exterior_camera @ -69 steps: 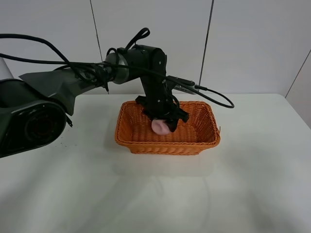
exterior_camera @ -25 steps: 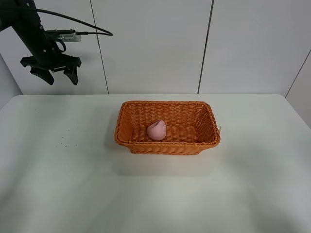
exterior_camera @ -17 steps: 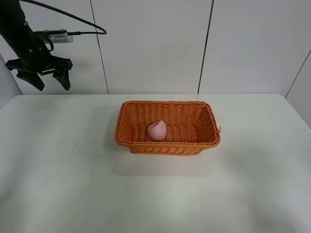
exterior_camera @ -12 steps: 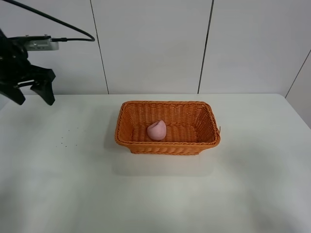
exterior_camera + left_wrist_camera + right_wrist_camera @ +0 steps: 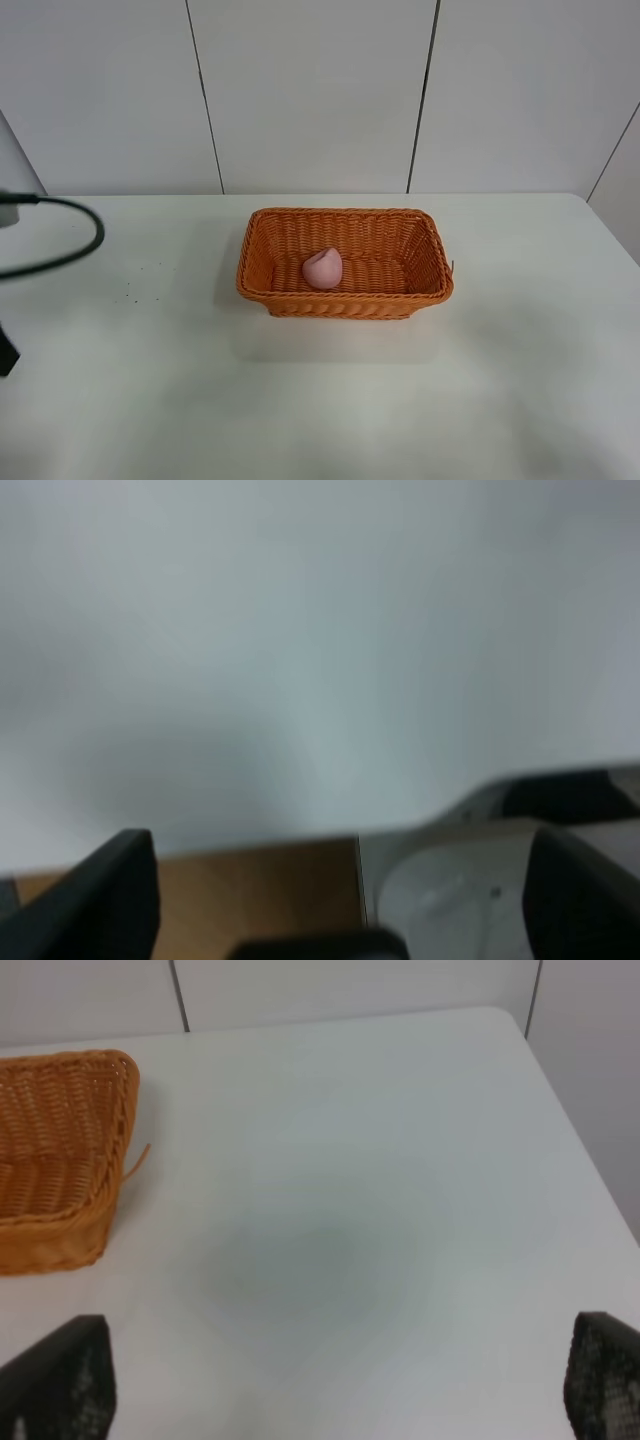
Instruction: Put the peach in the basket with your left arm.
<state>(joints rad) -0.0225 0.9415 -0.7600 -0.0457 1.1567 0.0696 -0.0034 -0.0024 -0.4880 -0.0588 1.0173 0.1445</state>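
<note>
The pale pink peach [image 5: 323,268] lies inside the orange wicker basket [image 5: 345,300], left of its middle, with nothing touching it. The basket stands in the middle of the white table. Of the left arm, the exterior view shows only a black cable loop [image 5: 75,250] and a dark bit at the left edge. In the left wrist view my left gripper [image 5: 335,885] is open and empty, its fingertips [image 5: 115,885] wide apart over the table's edge, far from the basket. My right gripper [image 5: 330,1380] is open and empty; one basket corner [image 5: 60,1160] shows beside it.
The left wrist view is blurred and shows white table surface [image 5: 300,660], then brown floor [image 5: 260,880] past the edge. White wall panels stand behind the table [image 5: 320,90]. White table surface [image 5: 350,1180] lies under the right gripper.
The left gripper let go of the peach in the basket, rose, and swung far left, out of the exterior view. The peach stays still in the basket.
</note>
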